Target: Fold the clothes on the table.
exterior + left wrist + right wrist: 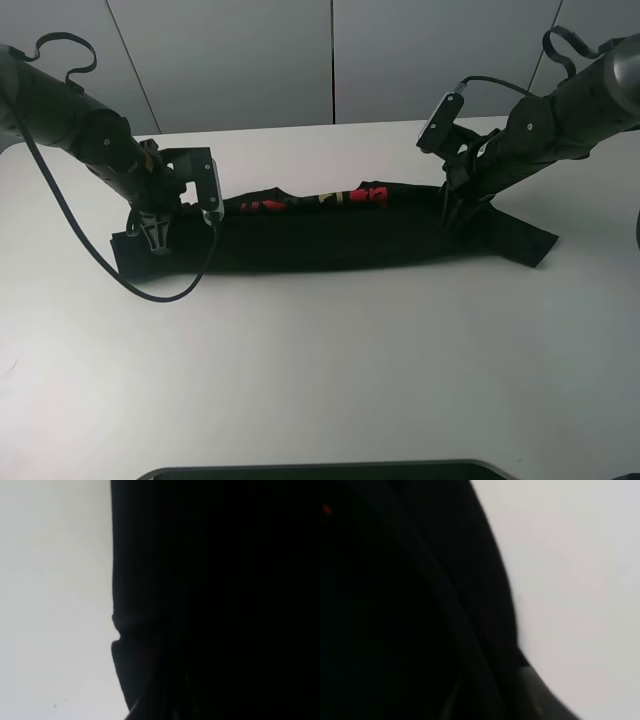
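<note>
A black garment [330, 240] with a red and yellow print [330, 199] lies as a long folded strip across the white table [330, 370]. My left gripper [154, 240] is down on the strip's left end, and its fingers look closed on the cloth. My right gripper [450, 215] is down on the cloth near the right end and also looks closed on it. A sleeve [525, 240] sticks out past it to the right. Both wrist views are filled by black cloth [210, 600] [395, 610] beside bare table; the fingers are hidden there.
A black cable [150, 290] loops from the left arm onto the table in front of the garment. A dark object's edge [320, 470] shows at the table's front edge. A grey panelled wall [330, 60] stands behind the table.
</note>
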{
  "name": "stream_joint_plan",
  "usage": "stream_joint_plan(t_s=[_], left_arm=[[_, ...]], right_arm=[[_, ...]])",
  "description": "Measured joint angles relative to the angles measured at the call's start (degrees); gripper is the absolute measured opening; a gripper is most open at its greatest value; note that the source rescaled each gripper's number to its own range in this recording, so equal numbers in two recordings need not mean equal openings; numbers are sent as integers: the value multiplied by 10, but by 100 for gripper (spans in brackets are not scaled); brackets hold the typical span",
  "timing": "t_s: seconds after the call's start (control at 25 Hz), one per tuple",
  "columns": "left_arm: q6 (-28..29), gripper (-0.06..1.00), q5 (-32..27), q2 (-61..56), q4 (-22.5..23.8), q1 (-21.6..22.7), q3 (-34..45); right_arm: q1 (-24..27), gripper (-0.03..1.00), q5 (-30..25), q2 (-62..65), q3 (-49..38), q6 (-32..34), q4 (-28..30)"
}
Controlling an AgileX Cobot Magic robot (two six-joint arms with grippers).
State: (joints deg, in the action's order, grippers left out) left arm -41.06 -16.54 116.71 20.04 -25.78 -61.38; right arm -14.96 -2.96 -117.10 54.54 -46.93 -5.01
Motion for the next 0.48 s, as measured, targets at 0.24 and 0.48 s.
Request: stream_joint_plan(t_s=[0.24, 0.48], left_arm=[[24, 37, 6, -18, 1, 0, 0], [109, 66, 30, -128, 1, 0, -1]], right_arm=[[2, 98, -19, 22, 19, 46, 0], [2, 100, -47, 128, 20, 92, 0]])
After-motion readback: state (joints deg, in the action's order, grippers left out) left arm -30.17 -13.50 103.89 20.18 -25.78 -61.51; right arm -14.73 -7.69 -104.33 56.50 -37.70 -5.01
